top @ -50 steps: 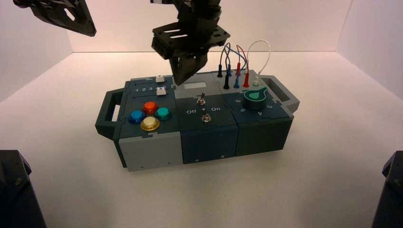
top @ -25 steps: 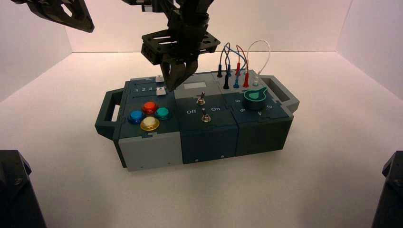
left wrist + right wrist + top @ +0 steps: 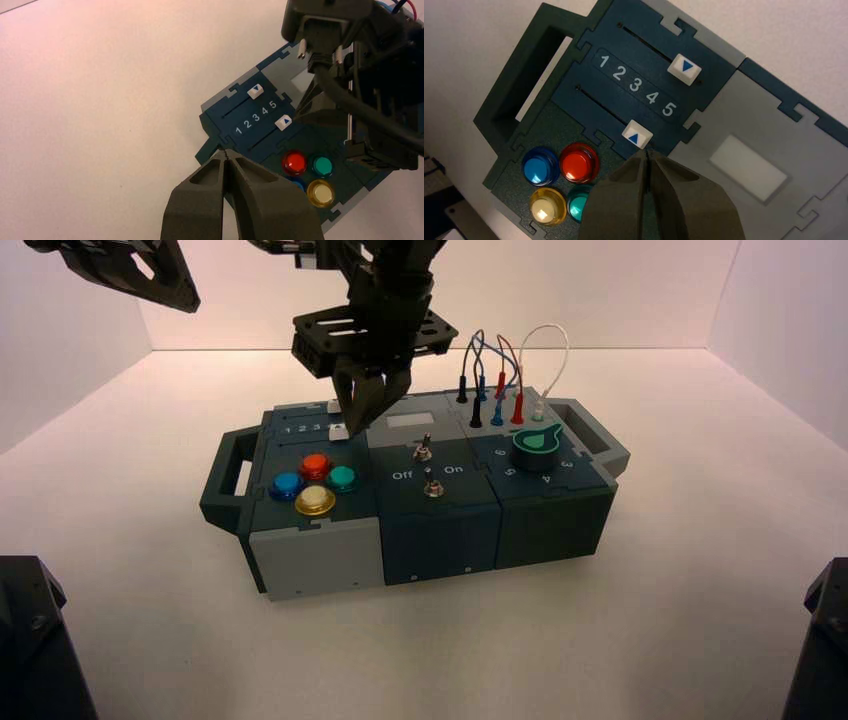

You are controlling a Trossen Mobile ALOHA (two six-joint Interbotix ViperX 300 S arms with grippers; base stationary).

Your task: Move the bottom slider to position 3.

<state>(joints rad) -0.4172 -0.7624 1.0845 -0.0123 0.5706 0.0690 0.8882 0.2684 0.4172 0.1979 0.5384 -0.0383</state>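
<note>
The bottom slider (image 3: 637, 136) is a small white cap with a blue triangle, sitting in its slot close to the 5 end of the printed 1-to-5 row. The numeral 3 (image 3: 635, 85) lies further along that row, toward the box's handle. My right gripper (image 3: 646, 152) is shut and empty, its tip right beside the cap on the side nearest the grey panel; whether it touches the cap does not show. From above, the right gripper (image 3: 351, 428) hangs low over the slider (image 3: 338, 431). My left gripper (image 3: 227, 152) is shut and held high at the left (image 3: 185, 300).
The twin top slider (image 3: 684, 69) sits near the 5 as well. Red (image 3: 579, 162), blue (image 3: 540, 166), yellow (image 3: 546, 206) and teal (image 3: 580, 202) buttons lie beside the sliders. Two toggle switches (image 3: 427, 468), a green knob (image 3: 537, 443) and plugged wires (image 3: 497, 390) stand further right.
My right gripper has come down and to the left, from above the grey panel to beside the bottom slider's cap. The cap and the left arm have not visibly moved.
</note>
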